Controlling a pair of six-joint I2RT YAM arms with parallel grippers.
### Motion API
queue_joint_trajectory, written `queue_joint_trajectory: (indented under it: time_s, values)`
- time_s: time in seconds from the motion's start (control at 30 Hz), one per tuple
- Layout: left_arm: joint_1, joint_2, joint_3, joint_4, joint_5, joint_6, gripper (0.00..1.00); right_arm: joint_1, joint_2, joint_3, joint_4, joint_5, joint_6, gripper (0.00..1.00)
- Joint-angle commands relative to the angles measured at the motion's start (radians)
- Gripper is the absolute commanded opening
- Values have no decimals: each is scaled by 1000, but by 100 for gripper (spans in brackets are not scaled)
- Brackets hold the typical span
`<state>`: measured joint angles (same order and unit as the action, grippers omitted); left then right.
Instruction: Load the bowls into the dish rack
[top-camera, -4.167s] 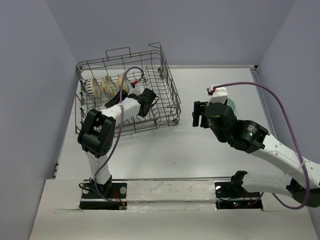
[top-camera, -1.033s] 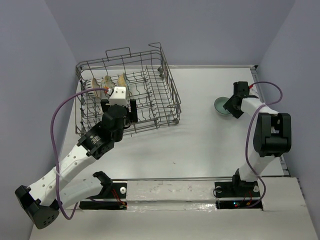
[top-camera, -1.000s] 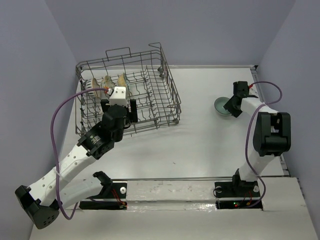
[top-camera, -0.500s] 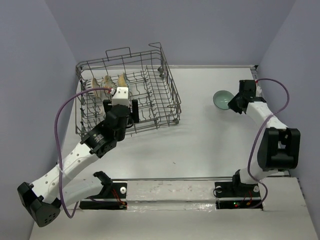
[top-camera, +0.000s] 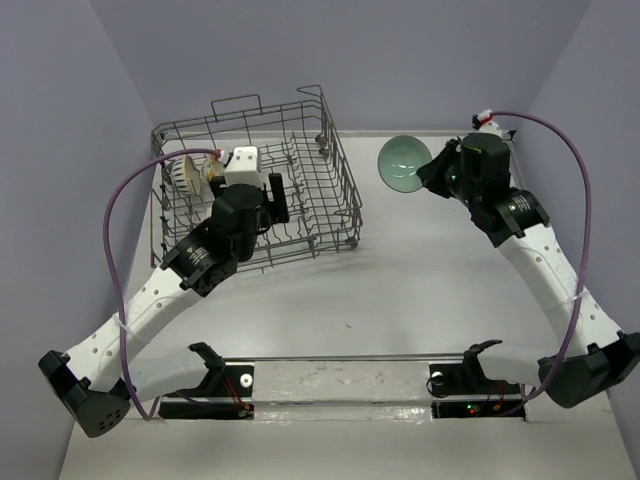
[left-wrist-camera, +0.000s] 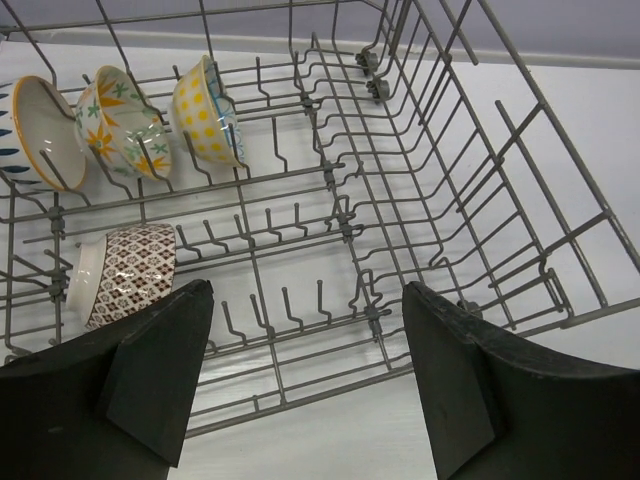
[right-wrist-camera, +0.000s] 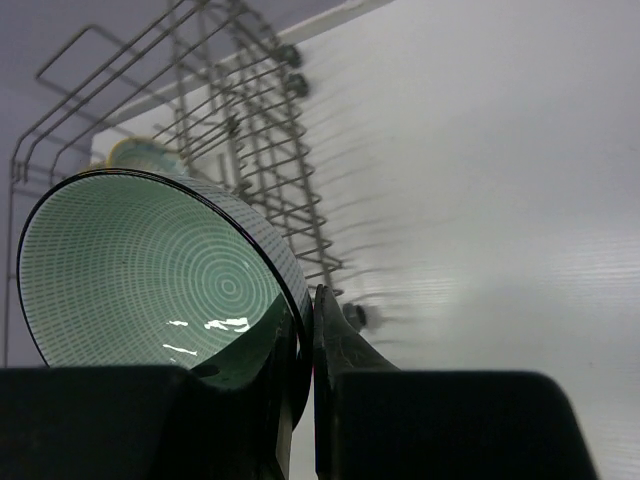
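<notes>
My right gripper (right-wrist-camera: 305, 340) is shut on the rim of a teal bowl (right-wrist-camera: 160, 270), which it holds tilted in the air. In the top view this teal bowl (top-camera: 403, 162) hangs just right of the grey wire dish rack (top-camera: 340, 170), with the right gripper (top-camera: 432, 172) to the right of it. Inside the rack (left-wrist-camera: 420, 190), three bowls stand on edge at the far left: a cream one (left-wrist-camera: 40, 130), a flowered one (left-wrist-camera: 120, 120) and a yellow-dotted one (left-wrist-camera: 205, 110). A brown-patterned bowl (left-wrist-camera: 125, 275) lies below them. My left gripper (left-wrist-camera: 305, 380) hangs open and empty over the rack's near edge.
The rack (right-wrist-camera: 230, 130) has upright tines and small wheels (left-wrist-camera: 375, 85) at its far end. The left arm (top-camera: 190, 265) reaches across the rack's front side. Grey walls close in on both sides of the white table (top-camera: 430, 280).
The right gripper closed on the teal bowl's rim, lifted it off the table at the right and carried it left toward the rack. The left arm shifted slightly over the rack, still open.
</notes>
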<state>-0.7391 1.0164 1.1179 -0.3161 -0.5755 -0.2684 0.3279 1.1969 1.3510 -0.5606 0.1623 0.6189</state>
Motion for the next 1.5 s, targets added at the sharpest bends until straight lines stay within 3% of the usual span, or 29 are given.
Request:
queue_joint_trajectory:
  time_s: [0.0, 0.3, 0.67, 1.23, 1.47]
  values:
    - [1, 22, 97, 12, 14, -41, 86, 132, 69, 143, 1, 69, -42, 1]
    - [1, 18, 177, 23, 54, -104, 86, 310, 254, 378, -38, 167, -103, 1]
    - [0, 33, 143, 63, 126, -146, 86, 491, 398, 487, -33, 266, -116, 1]
    - [1, 100, 85, 94, 88, -143, 84, 546, 441, 545, -45, 279, -120, 1]
    - [1, 120, 91, 101, 89, -147, 70, 556, 434, 527, -48, 290, -120, 1]
